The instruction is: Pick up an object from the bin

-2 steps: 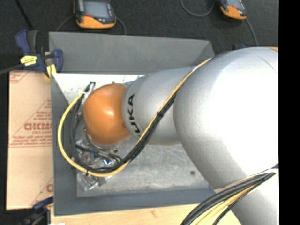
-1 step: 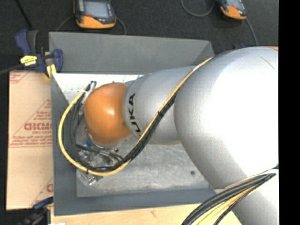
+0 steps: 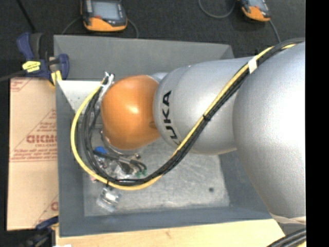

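Down at the left of the grey bin [image 3: 154, 46], beneath the arm's orange cover [image 3: 128, 118], the tool [image 3: 116, 163] sits near a small pale crumpled thing [image 3: 108, 198] by the bin floor's lower-left corner; open or closed, I cannot tell.

there is one camera. it sits up high and looks down into the grey bin [image 3: 144, 53] — a bit from one side, not straight down. it is quite near, with some dark floor showing past the bin's far rim. the big arm [image 3: 216, 107] comes in from the right — close under the camera.
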Available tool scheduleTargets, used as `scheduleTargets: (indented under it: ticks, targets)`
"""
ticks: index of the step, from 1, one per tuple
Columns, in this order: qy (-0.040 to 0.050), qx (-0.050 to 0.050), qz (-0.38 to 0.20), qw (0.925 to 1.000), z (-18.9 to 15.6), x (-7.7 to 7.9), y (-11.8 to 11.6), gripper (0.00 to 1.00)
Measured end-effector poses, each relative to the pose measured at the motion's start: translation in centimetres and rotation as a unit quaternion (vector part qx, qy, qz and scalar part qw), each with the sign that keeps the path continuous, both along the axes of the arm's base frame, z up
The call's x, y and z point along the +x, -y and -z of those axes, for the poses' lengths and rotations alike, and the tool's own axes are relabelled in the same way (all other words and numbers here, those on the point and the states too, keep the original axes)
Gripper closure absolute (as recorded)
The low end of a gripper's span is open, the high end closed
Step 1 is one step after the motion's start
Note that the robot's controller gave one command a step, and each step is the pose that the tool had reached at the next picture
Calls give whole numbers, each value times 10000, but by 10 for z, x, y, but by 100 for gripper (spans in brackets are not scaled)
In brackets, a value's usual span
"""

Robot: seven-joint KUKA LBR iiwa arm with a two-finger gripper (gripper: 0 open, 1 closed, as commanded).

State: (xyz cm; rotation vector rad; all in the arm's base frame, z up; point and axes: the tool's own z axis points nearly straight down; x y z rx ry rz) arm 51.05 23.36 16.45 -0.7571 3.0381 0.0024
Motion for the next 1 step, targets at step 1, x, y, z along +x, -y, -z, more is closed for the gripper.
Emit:
scheduleTargets:
  ticks: [1]
  targets:
    - [7,-1,-53,10000,-80,-4,0,100]
